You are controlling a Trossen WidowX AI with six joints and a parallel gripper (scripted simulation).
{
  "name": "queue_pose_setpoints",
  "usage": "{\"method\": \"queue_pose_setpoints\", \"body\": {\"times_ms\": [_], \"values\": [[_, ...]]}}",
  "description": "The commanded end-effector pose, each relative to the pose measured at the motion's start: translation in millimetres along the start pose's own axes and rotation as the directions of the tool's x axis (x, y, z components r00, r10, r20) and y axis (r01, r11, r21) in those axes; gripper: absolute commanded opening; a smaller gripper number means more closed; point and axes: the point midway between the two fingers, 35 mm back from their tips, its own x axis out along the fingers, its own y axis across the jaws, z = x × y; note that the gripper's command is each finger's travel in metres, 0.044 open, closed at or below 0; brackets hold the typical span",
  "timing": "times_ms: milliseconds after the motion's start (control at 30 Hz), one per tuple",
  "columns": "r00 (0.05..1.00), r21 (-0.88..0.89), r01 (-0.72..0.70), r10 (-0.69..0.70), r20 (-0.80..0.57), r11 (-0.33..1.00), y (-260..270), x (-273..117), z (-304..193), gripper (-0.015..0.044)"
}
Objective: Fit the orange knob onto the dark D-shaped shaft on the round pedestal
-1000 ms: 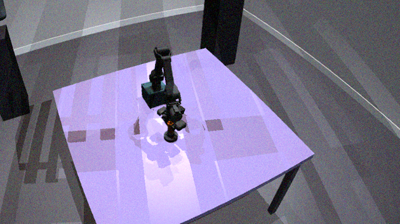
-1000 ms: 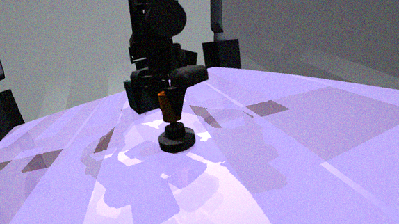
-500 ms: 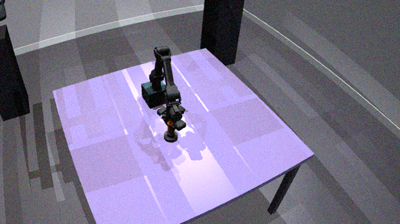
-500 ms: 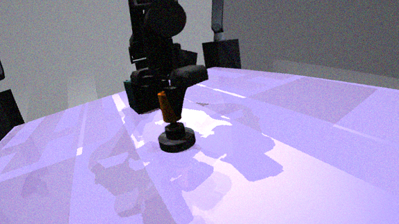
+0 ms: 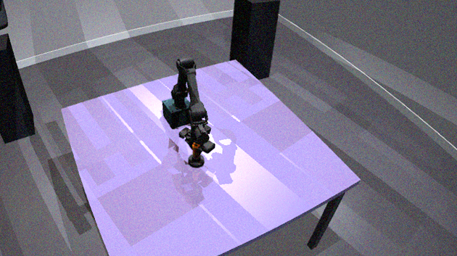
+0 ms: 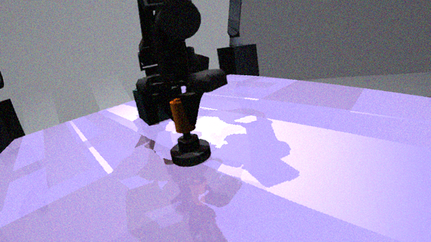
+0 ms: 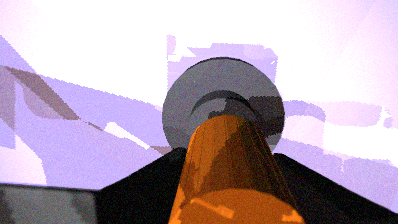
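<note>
first inspector: state of the claw?

second inspector: the gripper (image 5: 196, 149) (image 6: 183, 120) (image 7: 228, 159) is clamped on the orange knob (image 5: 195, 150) (image 6: 179, 116) (image 7: 232, 160), its fingers held partway apart by the knob's width. in the wrist view a dark finger flanks the knob on either side.

first inspector: position of the knob?

second inspector: above the round pedestal (image 5: 196, 162) (image 6: 191, 156) (image 7: 200, 85), near upright with a slight lean in the exterior view. it is not seated. a short stretch of the dark shaft (image 6: 187, 135) shows between the knob's lower end and the pedestal's raised collar.

first inspector: is the shaft's tip inside the hole?

second inspector: cannot tell; the knob hides it. the flat sides are likewise out of sight.

first inspector: surroundings?

second inspector: the pedestal stands on the pale violet table (image 5: 271, 207) (image 6: 342, 197), which carries bright patches and shadows. the dark arm (image 5: 193, 88) (image 6: 170, 32) rises from a teal block (image 5: 170, 114) (image 6: 147, 111) on the same table. behind, two grey arms are mounted on black plinths, well apart from the work.
</note>
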Motion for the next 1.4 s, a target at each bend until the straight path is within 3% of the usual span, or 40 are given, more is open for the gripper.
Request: {"method": "queue_pose_setpoints", "body": {"times_ms": [0,1367], "values": [[1.000,-0.074,0.003,-0.004,-0.004,0.997,-1.7,-1.0,-1.5,0.0000],[1.000,-0.074,0.003,-0.004,-0.004,0.997,-0.6,0.2,-0.7,0.0000]]}}
